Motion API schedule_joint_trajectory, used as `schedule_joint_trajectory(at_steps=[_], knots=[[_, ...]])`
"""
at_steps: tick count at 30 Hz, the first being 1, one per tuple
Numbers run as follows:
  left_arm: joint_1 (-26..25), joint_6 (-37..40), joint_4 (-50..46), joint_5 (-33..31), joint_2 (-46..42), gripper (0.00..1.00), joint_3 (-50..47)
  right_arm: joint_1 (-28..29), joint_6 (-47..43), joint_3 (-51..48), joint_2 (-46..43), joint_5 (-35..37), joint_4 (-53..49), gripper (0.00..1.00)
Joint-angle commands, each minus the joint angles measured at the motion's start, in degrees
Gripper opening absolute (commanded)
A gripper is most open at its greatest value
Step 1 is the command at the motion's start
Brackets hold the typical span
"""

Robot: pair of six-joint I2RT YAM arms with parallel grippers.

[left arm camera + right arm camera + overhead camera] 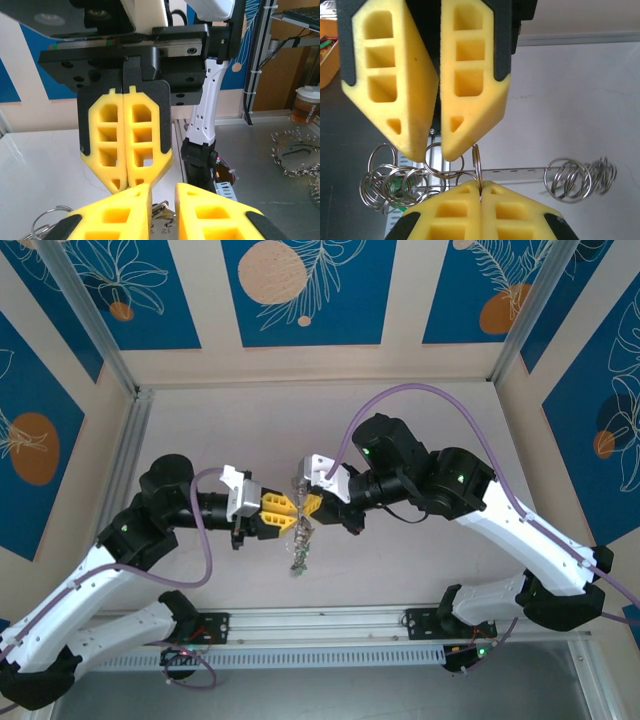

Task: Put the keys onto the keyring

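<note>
The right hand [480, 186] is pinched tight on the keyring [477, 162], a thin, stiff, slippery hoop that is probably best gripped across its wire. The left hand [162, 189] is narrowed and seems about to hold the keys [163, 219] by the light, flat metal. Both hang above the pale bench [580, 100], which is clear. Blue patterned panels [300, 290] stand beyond.
</note>
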Motion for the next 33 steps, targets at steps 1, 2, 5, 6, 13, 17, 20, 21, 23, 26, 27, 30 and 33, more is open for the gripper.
schedule_joint_trajectory(at_steps=[1,2,5,6,13,17,20,21,23,26,27,30,33], knots=[[-0.2,1.9,-1.7,-0.9,0.0,0.19,2.1,0.6,-1.2,3.2,-0.5,-1.5,0.2,0.0],[-0.2,2.1,-1.9,-1.1,0.1,0.19,2.3,0.7,-1.4,3.3,-0.4,-1.6,0.1,0.0],[-0.2,3.0,-3.3,-2.2,0.4,0.19,2.7,1.0,-1.7,3.5,-0.4,-2.3,0.1,0.0],[-0.2,3.0,-3.2,-2.4,0.5,0.19,2.6,1.2,-1.9,3.6,-0.3,-2.5,0.1,0.0],[-0.2,2.6,-2.4,-2.4,0.6,0.2,2.4,2.0,-2.4,4.0,-0.1,-3.1,-0.5,0.0],[-0.2,2.4,-2.1,-2.1,0.9,0.2,2.5,2.4,-2.7,3.8,-0.5,-4.2,-0.2,0.0],[-0.2,2.5,-1.9,-2.6,0.5,0.2,2.3,2.5,-3.0,3.4,-0.9,-4.3,0.1,0.0],[-0.3,2.5,-2.0,-2.9,0.2,0.21,2.4,2.4,-2.9,3.4,-1.0,-4.1,0.0,0.0],[-0.2,3.2,-2.9,-3.3,-0.2,0.21,2.9,2.4,-3.0,3.4,-1.0,-4.0,-0.2,0.0],[-0.3,4.7,-5.9,-3.8,-0.5,0.21,4.5,2.4,-3.3,3.5,-0.9,-4.1,-0.8,0.0],[-0.2,5.2,-6.8,-3.9,-0.6,0.21,5.0,2.4,-3.3,3.4,-0.9,-4.1,-0.9,0.0],[-0.2,6.0,-8.6,-3.7,-0.7,0.22,6.2,2.4,-3.4,3.5,-0.8,-4.0,-1.1,0.0],[-0.2,6.4,-9.6,-3.4,-0.6,0.24,6.8,2.4,-3.3,3.6,-0.8,-4.2,-1.2,0.0]])
